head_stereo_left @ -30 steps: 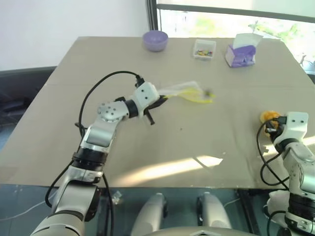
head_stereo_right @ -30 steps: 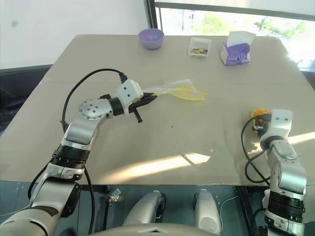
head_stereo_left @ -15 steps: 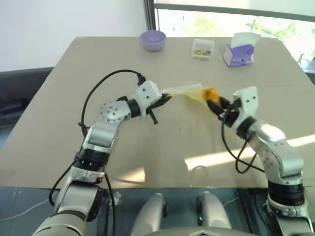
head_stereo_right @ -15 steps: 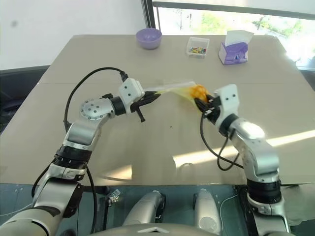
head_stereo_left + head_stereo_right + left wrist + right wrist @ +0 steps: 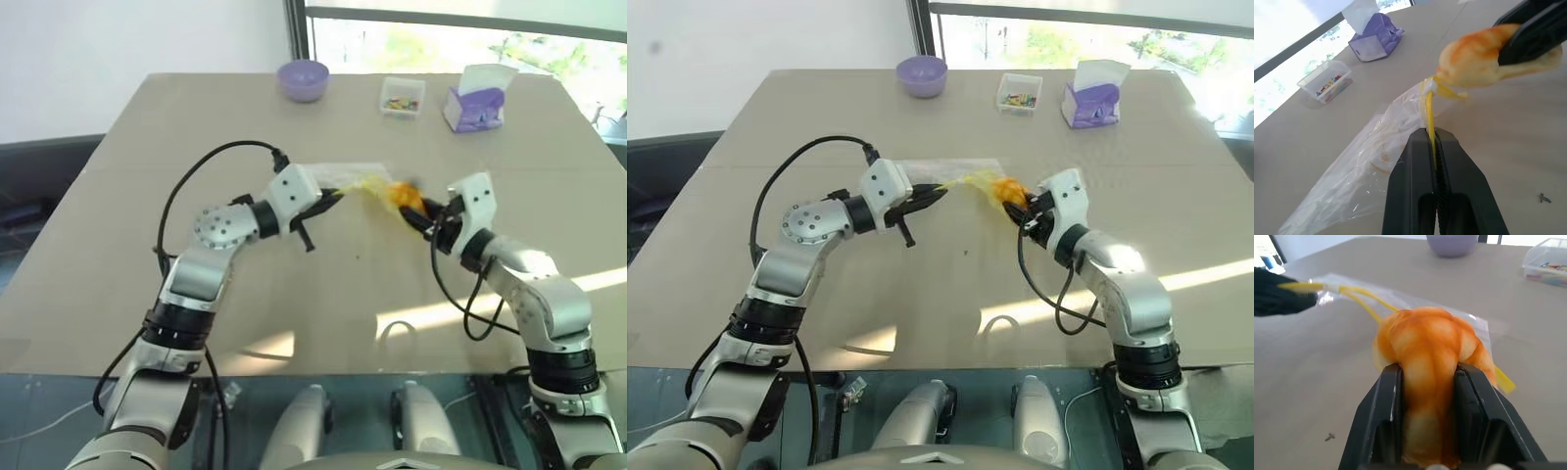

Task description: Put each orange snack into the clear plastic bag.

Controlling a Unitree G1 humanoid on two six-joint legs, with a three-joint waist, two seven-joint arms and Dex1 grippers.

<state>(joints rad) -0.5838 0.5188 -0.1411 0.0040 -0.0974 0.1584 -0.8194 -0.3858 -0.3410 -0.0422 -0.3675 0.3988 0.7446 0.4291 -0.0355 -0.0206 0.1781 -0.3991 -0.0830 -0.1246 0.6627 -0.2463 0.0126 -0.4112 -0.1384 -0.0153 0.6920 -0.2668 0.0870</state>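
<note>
Orange-yellow round snack (image 5: 1427, 382) squeezed between black fingers (image 5: 1382, 421) of right end effector (image 5: 1023, 209), held above mid-counter at mouth of clear crinkly plastic bag (image 5: 1359, 166). Yellow seal strip (image 5: 1429, 115) of that bag pinched in pressed-together left end effector (image 5: 1435, 142), bag sloping down behind onto tan counter (image 5: 323, 284). Faint yellow print on bag, not readable. Near far edge: purple bowl (image 5: 303, 79), small clear box of colourful bits (image 5: 404, 97), purple-and-white tissue box (image 5: 474, 101).
</note>
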